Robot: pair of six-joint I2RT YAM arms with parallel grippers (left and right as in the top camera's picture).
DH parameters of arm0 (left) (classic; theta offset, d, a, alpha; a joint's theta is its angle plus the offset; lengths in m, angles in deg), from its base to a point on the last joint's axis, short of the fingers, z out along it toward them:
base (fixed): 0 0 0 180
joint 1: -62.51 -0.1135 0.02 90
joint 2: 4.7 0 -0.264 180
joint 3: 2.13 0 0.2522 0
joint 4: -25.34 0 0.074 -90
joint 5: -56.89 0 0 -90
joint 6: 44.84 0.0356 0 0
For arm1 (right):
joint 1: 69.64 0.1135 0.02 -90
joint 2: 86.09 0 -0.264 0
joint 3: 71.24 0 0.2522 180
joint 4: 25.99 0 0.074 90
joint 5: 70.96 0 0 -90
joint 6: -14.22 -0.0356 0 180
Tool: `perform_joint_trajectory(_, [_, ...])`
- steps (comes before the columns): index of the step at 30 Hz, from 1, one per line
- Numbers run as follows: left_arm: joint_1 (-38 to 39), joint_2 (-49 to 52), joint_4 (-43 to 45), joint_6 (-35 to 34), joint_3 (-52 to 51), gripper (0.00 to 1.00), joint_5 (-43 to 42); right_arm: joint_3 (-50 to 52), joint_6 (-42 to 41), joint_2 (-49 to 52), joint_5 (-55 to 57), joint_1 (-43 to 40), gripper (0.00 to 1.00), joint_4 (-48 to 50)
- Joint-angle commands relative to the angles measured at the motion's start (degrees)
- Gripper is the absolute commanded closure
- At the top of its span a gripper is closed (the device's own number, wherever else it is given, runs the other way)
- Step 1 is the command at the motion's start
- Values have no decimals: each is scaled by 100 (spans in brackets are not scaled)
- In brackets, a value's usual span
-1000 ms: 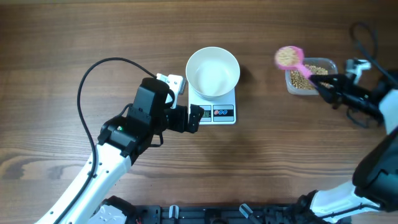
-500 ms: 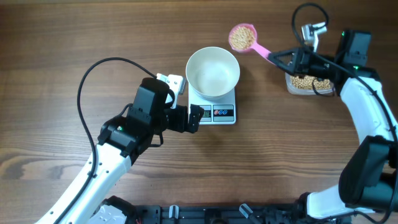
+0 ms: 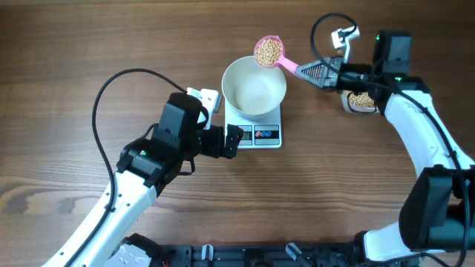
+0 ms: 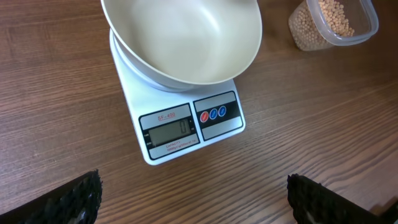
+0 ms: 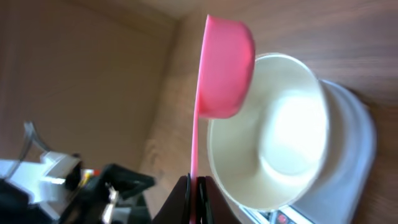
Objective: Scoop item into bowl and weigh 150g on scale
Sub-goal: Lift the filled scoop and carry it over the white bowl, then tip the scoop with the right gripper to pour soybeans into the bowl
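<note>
1. The right gripper [image 3: 320,72] is pinching the handle of a pink scoop [image 3: 271,53], holding its heap of beans [image 3: 268,50] over the far rim of the white bowl [image 3: 254,87].
2. The bowl is sitting on the digital scale [image 3: 260,130] near the table's [image 3: 74,44] middle.
3. The left gripper [image 3: 234,139] is hanging spread wide just beside the scale's display edge.
4. The clear tub [image 4: 334,23] of beans is standing toward the table's right edge.
</note>
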Motion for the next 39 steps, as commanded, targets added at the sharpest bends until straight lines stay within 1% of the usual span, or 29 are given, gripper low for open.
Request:
perform_joint_trajectory(1, [31, -48, 17, 116, -2, 0, 57, -111, 667, -107, 525, 227, 95, -247])
perform_joint_trajectory(3, [31, -48, 17, 116, -2, 0, 59, -111, 761, -125, 608, 356, 95, -262])
perform_joint_trajectory(6, [31, -48, 17, 116, -2, 0, 57, -111, 778, -212, 1021, 472, 96, -262])
perform_joint_trajectory(12, [31, -48, 17, 116, -2, 0, 57, -111, 1228, -638, 2028, 643, 96, -448])
perform_joint_trajectory(17, [31, -48, 17, 116, -2, 0, 57, -111, 1602, -916, 2406, 852, 96, -588])
perform_joint_trajectory(22, [31, -48, 17, 116, -2, 0, 57, -111, 2046, -920, 3005, 1102, 96, -946])
perform_joint_trajectory(26, [31, -48, 17, 116, -2, 0, 57, -111, 2393, -922, 3552, 1451, 96, -951])
perform_joint_trajectory(32, [31, -48, 17, 116, -2, 0, 57, -111, 2629, -949, 4400, 1930, 96, -953])
perform_joint_trajectory(36, [31, -48, 17, 116, -2, 0, 57, -111, 2887, -997, 4948, 2063, 96, -949])
perform_joint_trajectory(39, [31, -48, 17, 116, -2, 0, 57, -111, 3047, -1078, 5145, 2070, 96, -940])
